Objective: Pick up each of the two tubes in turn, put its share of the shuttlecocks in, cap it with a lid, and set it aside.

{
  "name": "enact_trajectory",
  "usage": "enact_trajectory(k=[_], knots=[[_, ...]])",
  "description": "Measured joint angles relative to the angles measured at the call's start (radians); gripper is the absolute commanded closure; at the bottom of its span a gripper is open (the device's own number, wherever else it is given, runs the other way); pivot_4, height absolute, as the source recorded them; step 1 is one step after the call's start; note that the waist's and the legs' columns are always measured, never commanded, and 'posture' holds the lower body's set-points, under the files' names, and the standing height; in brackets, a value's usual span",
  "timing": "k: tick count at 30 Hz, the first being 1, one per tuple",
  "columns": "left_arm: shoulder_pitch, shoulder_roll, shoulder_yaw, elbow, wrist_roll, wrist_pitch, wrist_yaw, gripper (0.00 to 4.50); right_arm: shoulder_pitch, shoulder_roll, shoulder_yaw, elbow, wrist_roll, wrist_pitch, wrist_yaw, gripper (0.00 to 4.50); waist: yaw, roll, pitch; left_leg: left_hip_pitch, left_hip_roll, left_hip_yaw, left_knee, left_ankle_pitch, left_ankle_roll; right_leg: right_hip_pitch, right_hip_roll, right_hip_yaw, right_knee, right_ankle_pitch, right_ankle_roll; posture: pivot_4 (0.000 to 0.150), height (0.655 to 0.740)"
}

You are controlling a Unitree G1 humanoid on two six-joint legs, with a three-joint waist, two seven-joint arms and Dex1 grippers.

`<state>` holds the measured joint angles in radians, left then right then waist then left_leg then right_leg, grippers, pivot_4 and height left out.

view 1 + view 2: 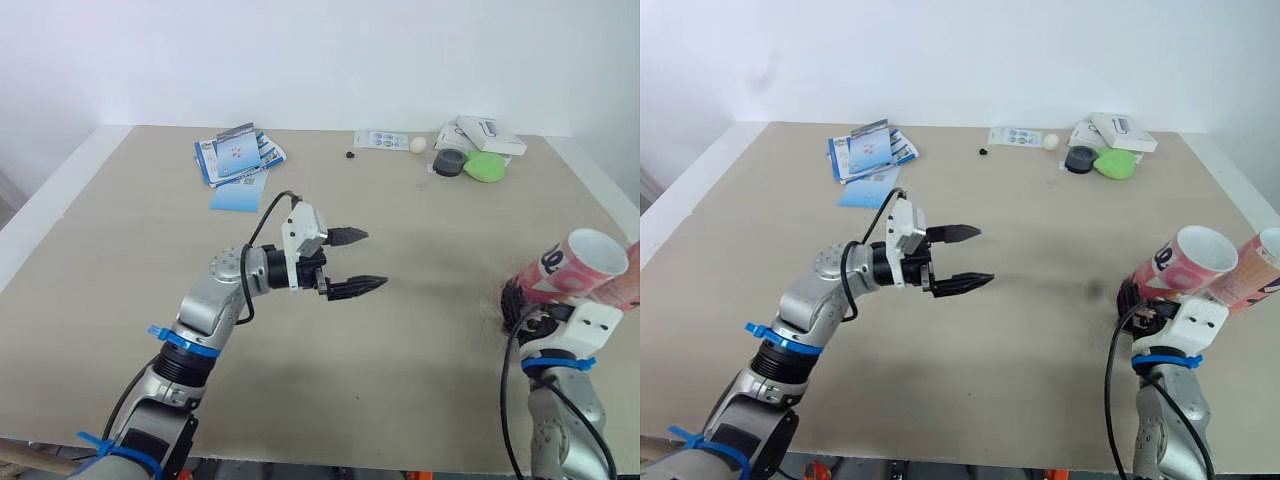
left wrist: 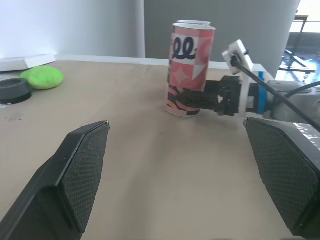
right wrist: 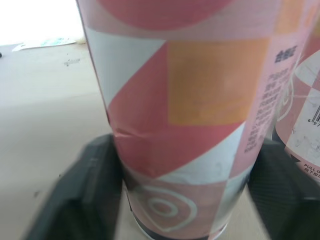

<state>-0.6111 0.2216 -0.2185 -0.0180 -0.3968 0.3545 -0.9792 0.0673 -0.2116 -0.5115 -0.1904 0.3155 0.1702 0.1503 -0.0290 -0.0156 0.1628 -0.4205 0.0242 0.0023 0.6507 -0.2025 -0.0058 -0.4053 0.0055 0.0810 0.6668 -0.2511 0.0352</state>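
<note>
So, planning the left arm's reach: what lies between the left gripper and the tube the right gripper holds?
Bare tabletop only, from left gripper to held tube; the left wrist and left eye views show it.

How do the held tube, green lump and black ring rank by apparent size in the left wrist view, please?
Largest: held tube; green lump; black ring, though the frame edge crops it, so those two are unsure.
</note>
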Motion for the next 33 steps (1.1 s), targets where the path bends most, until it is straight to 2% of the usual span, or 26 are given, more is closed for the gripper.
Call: enact_trajectory(k=[3,10,13,15,17,19,20,21,23,27,33], knots=[[0.027,0.005,-0.001,0.0,0.005,-0.003,0.013,0.0,0.053,0.004,0.03,-0.009,-0.005,-0.005,0.014,0.17,0.0,0.0,0.0,0.0,0.0,0.001,0.0,0.0,0.0,-0.001,0.0,0.001,0.0,0.0,0.0,0.15,0.74],[0.073,0.043,0.008,0.001,0.026,-0.011,0.035,0.0,0.194,0.014,0.061,-0.161,0.018,0.003,0.045,0.17,0.0,0.001,0.0,0.0,0.002,0.001,-0.001,0.0,0.0,-0.001,0.001,0.001,0.0,0.0,-0.001,0.15,0.74],[0.145,0.089,0.057,-0.001,0.056,-0.048,0.092,0.0,0.338,-0.05,0.135,-0.303,0.096,0.045,0.186,0.17,-0.002,0.004,-0.001,0.002,0.004,0.001,-0.003,0.0,0.0,-0.001,0.002,0.003,0.0,-0.001,-0.001,0.15,0.74],[0.215,0.118,0.104,-0.01,0.071,-0.059,0.134,0.0,0.355,-0.122,0.179,-0.329,0.116,0.07,0.267,0.17,-0.014,0.003,-0.001,0.004,0.006,0.001,-0.003,0.0,0.0,-0.001,0.001,0.004,0.0,-0.001,-0.003,0.15,0.74],[0.332,0.144,0.147,-0.038,0.127,-0.093,0.226,0.0,0.287,-0.23,0.287,-0.342,0.122,0.12,0.381,0.17,-0.022,-0.003,0.003,0.009,0.006,0.005,-0.005,0.0,0.0,0.0,0.001,0.007,0.0,0.0,-0.007,0.15,0.74],[0.37,0.148,0.159,-0.064,0.144,-0.103,0.26,0.0,0.225,-0.243,0.347,-0.342,0.123,0.142,0.414,0.17,-0.018,-0.008,0.005,0.009,0.006,0.003,-0.005,0.001,0.001,0.001,0.001,0.006,0.0,0.001,-0.007,0.15,0.74],[0.423,0.155,0.187,-0.128,0.144,-0.106,0.284,0.0,0.118,-0.243,0.404,-0.326,0.124,0.167,0.428,0.17,-0.013,-0.009,0.006,0.008,0.006,0.004,-0.005,0.002,0.0,0.0,-0.001,0.006,0.0,0.001,-0.007,0.15,0.74],[0.425,0.155,0.187,-0.134,0.144,-0.106,0.287,0.0,0.108,-0.243,0.406,-0.326,0.124,0.169,0.43,0.17,-0.01,-0.008,0.006,0.008,0.005,0.004,-0.005,0.002,0.001,0.001,-0.002,0.005,0.0,0.001,-0.006,0.15,0.74],[0.519,0.172,0.219,-0.223,0.144,-0.111,0.313,0.0,-0.016,-0.241,0.454,-0.262,0.124,0.184,0.451,0.17,-0.012,-0.011,0.005,0.008,0.007,0.011,-0.007,0.002,0.001,0.0,-0.005,0.005,-0.002,0.001,-0.006,0.15,0.74],[0.623,0.176,0.223,-0.292,0.146,-0.108,0.347,0.0,-0.085,-0.235,0.478,-0.155,0.125,0.192,0.483,0.17,-0.008,-0.013,0.005,0.005,0.001,0.013,-0.011,0.002,0.0,-0.001,-0.01,0.005,-0.002,-0.003,0.004,0.15,0.74],[0.642,0.171,0.225,-0.335,0.141,-0.081,0.391,0.0,-0.108,-0.227,0.487,-0.056,0.12,0.169,0.526,0.17,0.002,-0.013,0.005,0.003,0.001,0.012,-0.011,0.0,-0.002,-0.003,-0.01,0.004,-0.003,-0.004,0.004,0.15,0.74]])
